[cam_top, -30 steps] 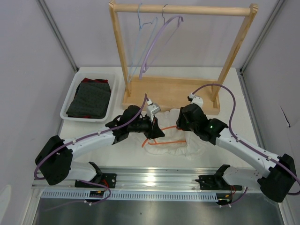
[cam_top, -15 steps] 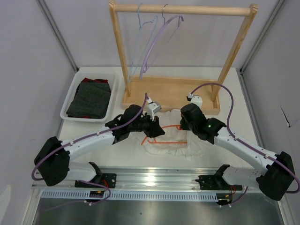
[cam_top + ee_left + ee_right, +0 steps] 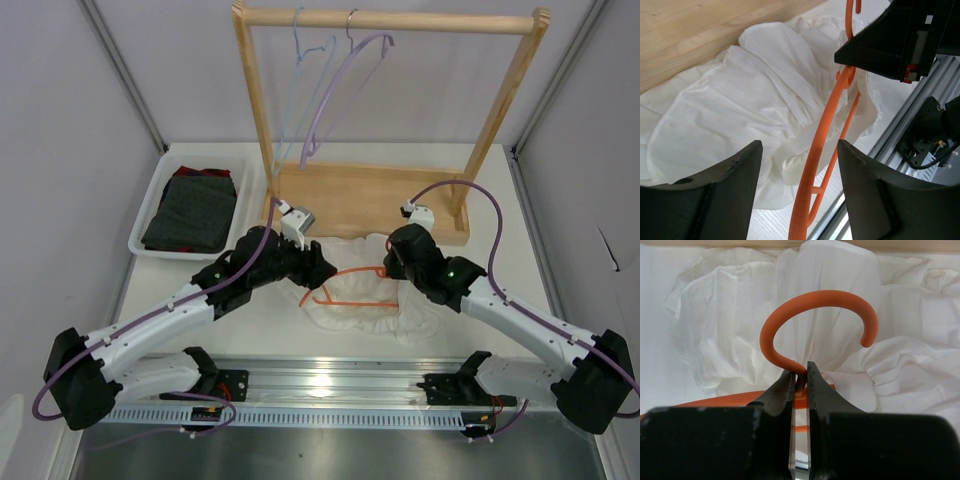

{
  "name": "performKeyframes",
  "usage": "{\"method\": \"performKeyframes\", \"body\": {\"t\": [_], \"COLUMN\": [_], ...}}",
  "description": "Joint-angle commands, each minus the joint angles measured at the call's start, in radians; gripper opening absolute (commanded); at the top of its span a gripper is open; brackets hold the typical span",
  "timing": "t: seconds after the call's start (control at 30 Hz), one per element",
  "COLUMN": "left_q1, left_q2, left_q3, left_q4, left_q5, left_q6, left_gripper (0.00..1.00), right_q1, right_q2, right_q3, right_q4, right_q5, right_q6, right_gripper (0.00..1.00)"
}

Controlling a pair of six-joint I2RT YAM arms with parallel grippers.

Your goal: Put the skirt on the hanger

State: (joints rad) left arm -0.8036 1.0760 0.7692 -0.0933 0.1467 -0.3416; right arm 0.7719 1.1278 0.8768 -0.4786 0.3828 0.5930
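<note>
Looking down, top view, skirt [image 3: 350, 312]: a crumpled white heap on the table [image 3: 250, 320], just in front of the wooden rack [image 3: 360, 195].
Top view, hanger [image 3: 360, 302]: orange, stretched across the skirt between the two arms.
Top view, left gripper [image 3: 322, 270]: near the hanger's left end, above the skirt's edge.
Top view, right gripper [image 3: 388, 268]: at the hanger's hook end.
Top view, surroundings: a lilac hanger [image 3: 330, 100] and a pale blue hanger [image 3: 290, 100] hang from the rack's rail. At the left, a tray [image 3: 150, 215] holds a dark dotted garment [image 3: 195, 210].
Left wrist view, left gripper: jaws spread wide, gripping nothing. The hanger's orange arm runs up between them over the white fabric. Whether it touches either jaw cannot be told.
Right wrist view, right gripper: jaws pinched tight on the hanger's neck, just below the curved hook. The skirt lies bunched beneath the hook.
</note>
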Motion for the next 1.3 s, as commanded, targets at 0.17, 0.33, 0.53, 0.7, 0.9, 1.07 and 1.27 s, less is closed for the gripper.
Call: {"method": "performKeyframes", "body": {"t": [0.17,0.33,0.53,0.7,0.9,1.07,1.27], "left_q1": [0.026,0.046,0.043,0.008,-0.063,-0.075,-0.078], "left_q2": [-0.067,-0.039,-0.005,0.022,0.076,0.111,0.159], "left_q3": [-0.062,-0.106,-0.162,-0.202,-0.228,-0.235,-0.245], "left_q4": [-0.046,-0.036,0.033,0.079,0.130,0.145,0.222], "left_q5": [-0.127,-0.067,0.054,0.099,0.050,-0.022,-0.009], "left_q6": [-0.077,-0.108,-0.135,-0.163,-0.191,-0.206,-0.226], "left_gripper": [0.53,0.49,0.39,0.27,0.30,0.39,0.44], "right_q1": [-0.005,-0.014,-0.025,-0.034,-0.042,-0.045,-0.051], "right_q2": [-0.068,-0.118,-0.163,-0.175,-0.180,-0.184,-0.198], "right_q3": [-0.036,-0.061,-0.081,-0.088,-0.091,-0.091,-0.099], "right_q4": [0.054,0.066,0.072,0.074,0.077,0.074,0.075], "right_q5": [-0.004,-0.027,-0.042,-0.051,-0.061,-0.065,-0.081], "right_q6": [-0.012,-0.007,0.004,0.010,0.014,0.014,0.016], "right_gripper": [0.00,0.00,0.00,0.00,0.00,0.00,0.00]}}
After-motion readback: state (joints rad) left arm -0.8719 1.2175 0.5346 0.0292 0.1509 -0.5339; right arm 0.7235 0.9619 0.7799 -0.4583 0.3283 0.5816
